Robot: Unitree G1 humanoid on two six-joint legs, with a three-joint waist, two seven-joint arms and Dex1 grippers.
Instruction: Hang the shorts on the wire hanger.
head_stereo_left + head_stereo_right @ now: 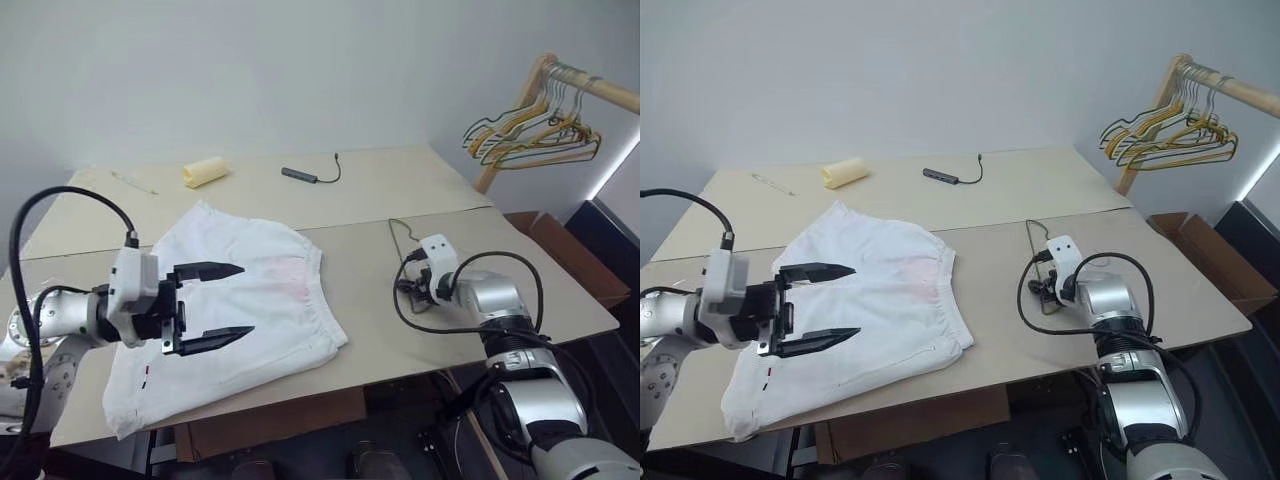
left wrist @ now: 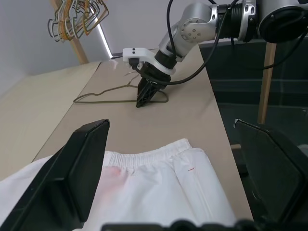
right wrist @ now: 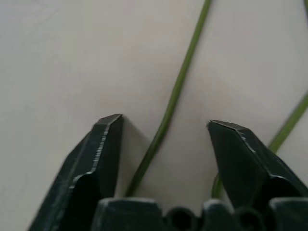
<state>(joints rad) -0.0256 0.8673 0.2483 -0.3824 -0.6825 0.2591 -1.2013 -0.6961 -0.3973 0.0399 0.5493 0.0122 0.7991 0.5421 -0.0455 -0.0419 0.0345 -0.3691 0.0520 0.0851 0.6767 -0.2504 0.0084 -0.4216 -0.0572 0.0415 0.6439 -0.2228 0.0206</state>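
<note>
While the white fabric shorts (image 1: 235, 310) lie flat by the beige table's (image 1: 400, 190) near edge, the left tool (image 1: 232, 300) hovers above, spread wide. Left wrist view: bare tabletop separates shorts from the thin grey-green wire hanger (image 2: 103, 94). Right wrist view: the right tool (image 3: 164, 122) straddles its wire, fingers apart.

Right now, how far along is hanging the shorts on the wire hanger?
Nothing looks done yet: the shorts lie flat on the table, off the wire hanger. In hand: the right gripper is down at the hanger, open fingers straddling its wire; the left gripper hovers open over the shorts. Left: grasping both and hanging the shorts.
</note>
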